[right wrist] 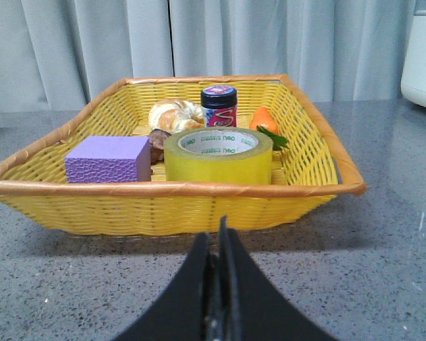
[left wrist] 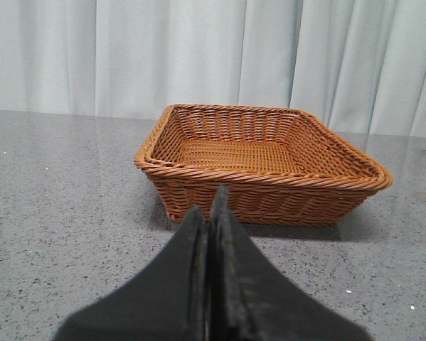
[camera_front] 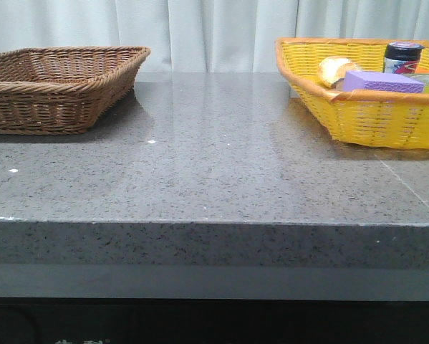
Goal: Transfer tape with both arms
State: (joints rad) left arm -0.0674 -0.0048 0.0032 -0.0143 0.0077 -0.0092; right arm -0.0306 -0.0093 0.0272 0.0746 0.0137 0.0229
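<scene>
- The tape lies flat in the yellow basket at the far right of the surface, beside a purple block.
- The right claw, its tips together, faces that basket, probably lined up to reach in.
- The left claw, also pressed together, faces the empty brown basket at far left, the likely drop spot.

Pale pleated curtain behind a speckled grey stone table — soft, even light
</scene>
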